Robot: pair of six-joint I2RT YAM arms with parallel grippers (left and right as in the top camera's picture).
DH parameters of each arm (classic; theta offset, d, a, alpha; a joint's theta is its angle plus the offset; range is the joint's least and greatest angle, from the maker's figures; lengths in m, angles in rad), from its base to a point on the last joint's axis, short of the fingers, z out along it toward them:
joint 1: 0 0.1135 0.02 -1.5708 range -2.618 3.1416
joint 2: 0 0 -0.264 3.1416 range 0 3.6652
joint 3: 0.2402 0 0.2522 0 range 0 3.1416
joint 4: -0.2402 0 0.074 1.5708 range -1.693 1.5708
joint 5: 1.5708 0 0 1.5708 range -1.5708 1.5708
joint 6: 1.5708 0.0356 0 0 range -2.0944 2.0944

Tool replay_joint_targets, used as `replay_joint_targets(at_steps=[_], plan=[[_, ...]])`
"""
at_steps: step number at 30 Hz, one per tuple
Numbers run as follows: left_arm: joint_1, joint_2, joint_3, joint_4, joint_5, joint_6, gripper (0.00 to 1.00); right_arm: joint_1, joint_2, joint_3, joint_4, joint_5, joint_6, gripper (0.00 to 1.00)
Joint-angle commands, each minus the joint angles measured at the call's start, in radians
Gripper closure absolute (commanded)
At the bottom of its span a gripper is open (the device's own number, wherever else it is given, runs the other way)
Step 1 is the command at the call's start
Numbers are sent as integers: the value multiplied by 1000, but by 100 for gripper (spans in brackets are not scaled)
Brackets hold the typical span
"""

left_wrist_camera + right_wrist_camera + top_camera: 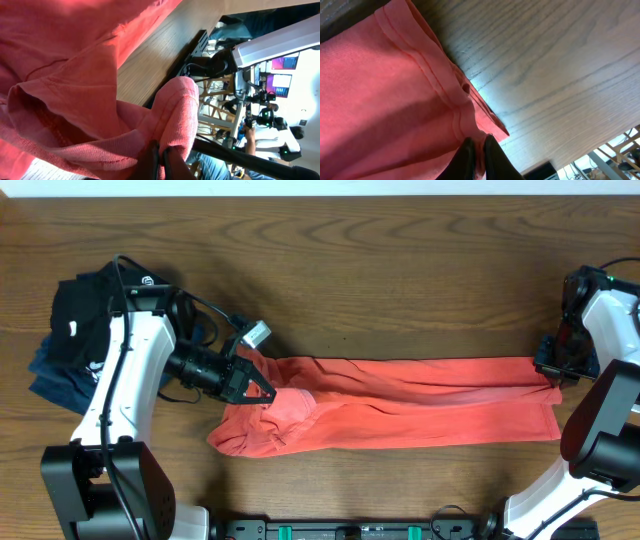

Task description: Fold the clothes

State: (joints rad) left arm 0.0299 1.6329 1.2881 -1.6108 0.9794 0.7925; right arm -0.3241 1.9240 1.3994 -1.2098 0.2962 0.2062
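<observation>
altogether one t-shirt (pixel 400 405), left claw (pixel 262 392), right claw (pixel 556 372), two folded garments (pixel 70 340)

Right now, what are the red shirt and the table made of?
Red shirt: soft knitted cloth, probably cotton, with a matte look. The wrist views show a fine fuzzy weave, stitched hems and floppy folds.
Table: wood or a wood-look top, brown with wavy grain lines and a slight sheen. The pictures cannot tell which of the two it is.

Dark wood-grain table (pixel 350 270)
</observation>
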Motion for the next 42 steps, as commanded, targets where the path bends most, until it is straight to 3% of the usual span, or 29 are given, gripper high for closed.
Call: replay_joint_targets(at_steps=[1,9,13,28,31,33,38,42], plan=[[-3,-6,-16,-21,-5,6,94,-6,-14,-7,24,12,18,89],[-3,-6,-25,6,-5,-4,92,-3,-13,-7,128,-66,18,88],[-5,-6,-25,32,-5,-5,86,1,-13,-7,151,-76,17,86],[-39,-6,-27,158,-6,-100,84,5,-13,-7,28,-85,17,82],[-76,-6,-50,159,-19,-155,73,5,-13,-7,29,-93,17,82],[-103,-6,-79,177,-87,-223,73,4,-13,-7,29,-93,17,81],[-163,-6,-212,318,-368,-581,73,4,-13,-7,29,-93,17,80],[-217,-6,-297,355,-325,-588,70,5,-13,-7,27,-93,17,80]])
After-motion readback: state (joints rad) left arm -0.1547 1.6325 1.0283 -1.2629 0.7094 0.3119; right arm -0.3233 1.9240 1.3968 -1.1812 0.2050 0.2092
